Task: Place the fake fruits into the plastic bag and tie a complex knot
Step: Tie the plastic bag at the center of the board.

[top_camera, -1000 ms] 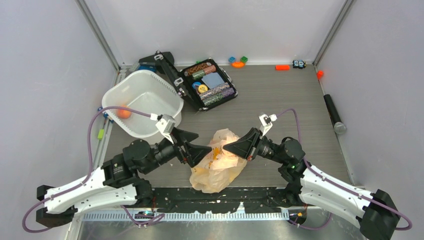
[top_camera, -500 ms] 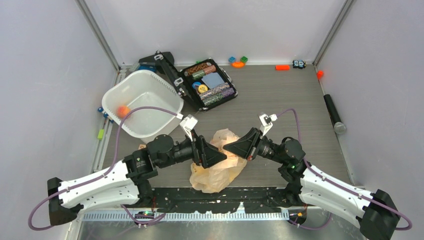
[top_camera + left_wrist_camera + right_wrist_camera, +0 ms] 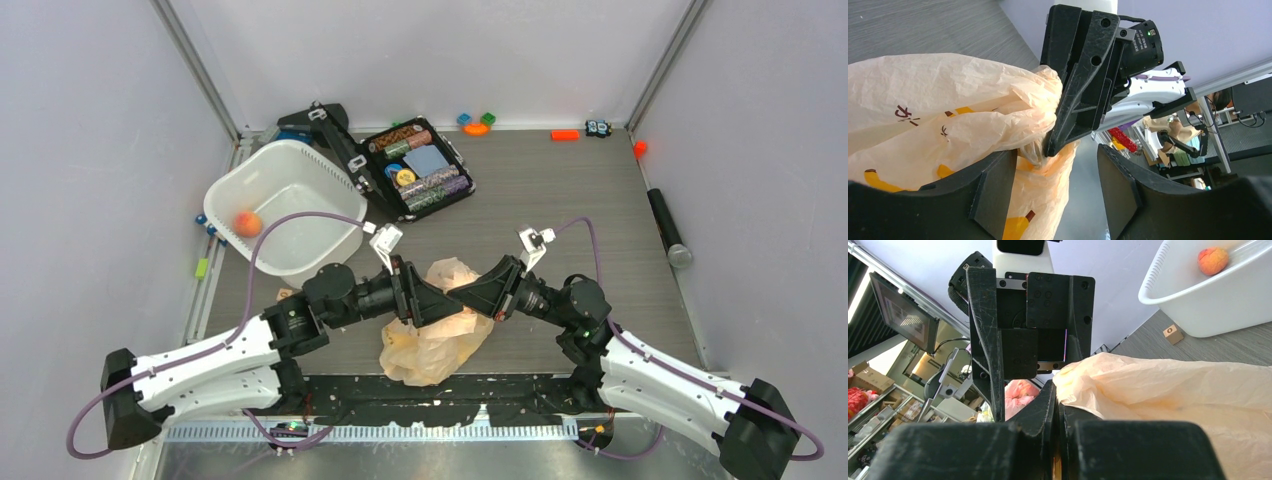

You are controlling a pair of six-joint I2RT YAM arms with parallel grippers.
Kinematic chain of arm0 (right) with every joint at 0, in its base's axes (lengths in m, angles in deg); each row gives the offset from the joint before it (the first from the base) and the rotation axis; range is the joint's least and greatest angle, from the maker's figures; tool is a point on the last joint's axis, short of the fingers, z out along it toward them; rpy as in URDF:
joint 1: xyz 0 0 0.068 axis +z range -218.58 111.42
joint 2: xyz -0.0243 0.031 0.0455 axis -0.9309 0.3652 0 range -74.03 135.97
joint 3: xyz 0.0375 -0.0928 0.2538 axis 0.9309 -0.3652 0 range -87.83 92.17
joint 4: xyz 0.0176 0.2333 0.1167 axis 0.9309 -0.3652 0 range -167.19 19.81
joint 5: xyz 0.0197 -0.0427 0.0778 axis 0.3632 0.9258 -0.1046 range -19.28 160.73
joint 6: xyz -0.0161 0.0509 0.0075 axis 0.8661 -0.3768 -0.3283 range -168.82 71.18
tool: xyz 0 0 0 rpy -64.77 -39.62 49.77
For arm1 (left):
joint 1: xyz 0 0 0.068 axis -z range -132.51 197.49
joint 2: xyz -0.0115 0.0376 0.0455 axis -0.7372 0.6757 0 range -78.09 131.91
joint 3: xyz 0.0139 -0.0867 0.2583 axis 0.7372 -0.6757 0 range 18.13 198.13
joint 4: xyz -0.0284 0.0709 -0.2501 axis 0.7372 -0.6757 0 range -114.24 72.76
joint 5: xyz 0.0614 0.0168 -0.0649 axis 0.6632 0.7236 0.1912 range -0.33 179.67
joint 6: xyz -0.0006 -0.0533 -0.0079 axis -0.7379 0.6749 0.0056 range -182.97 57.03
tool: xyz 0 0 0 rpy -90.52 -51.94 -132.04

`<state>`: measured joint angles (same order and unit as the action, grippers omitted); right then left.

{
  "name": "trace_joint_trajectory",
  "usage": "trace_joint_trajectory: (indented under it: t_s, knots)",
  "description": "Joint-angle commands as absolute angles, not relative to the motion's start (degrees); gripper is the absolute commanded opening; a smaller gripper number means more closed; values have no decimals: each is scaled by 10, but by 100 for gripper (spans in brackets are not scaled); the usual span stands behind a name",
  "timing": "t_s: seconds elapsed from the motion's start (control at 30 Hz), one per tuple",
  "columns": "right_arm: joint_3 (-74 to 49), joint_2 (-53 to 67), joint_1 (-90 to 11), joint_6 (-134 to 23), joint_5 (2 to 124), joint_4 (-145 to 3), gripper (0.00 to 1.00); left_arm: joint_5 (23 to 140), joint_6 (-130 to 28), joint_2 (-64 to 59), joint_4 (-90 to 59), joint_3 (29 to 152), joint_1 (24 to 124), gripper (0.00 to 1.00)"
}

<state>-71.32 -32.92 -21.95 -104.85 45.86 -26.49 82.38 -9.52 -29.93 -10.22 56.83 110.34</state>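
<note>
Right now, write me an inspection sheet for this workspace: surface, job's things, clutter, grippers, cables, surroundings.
Surface: grey wood-grain table, black tape along its near edge.
Job's things: plastic bag crumpled between the arms, contents cannot be seen; one orange fruit sits in the white tub.
Clutter: open chip case; small blocks at the far edge; black cylinder at the right edge.
Grippers: left gripper open around the bag's gathered top; right gripper shut on that top.
Cables: purple cables, the left one looping over the tub.
Surroundings: plain pale walls on three sides.
</note>
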Motion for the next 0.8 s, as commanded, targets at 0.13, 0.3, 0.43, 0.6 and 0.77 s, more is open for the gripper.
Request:
trace_joint_trajectory:
  t_s: [0.13,0.3,0.43,0.6,0.77]
  knots:
    - [-717,-337,-221,-1053,462,-214,5,794,-76,-286,-14,558,1098,57]
    - [-720,-339,-220,-1054,464,-214,5,814,-71,-310,-9,538,1095,46]
    - [-721,-338,-221,-1055,465,-211,5,833,-71,-327,-18,527,1095,37]
    - [-722,-335,-221,-1056,462,-209,5,846,-68,-334,-13,521,1093,30]
    - [-722,-336,-220,-1057,461,-208,5,849,-67,-339,-10,516,1091,19]
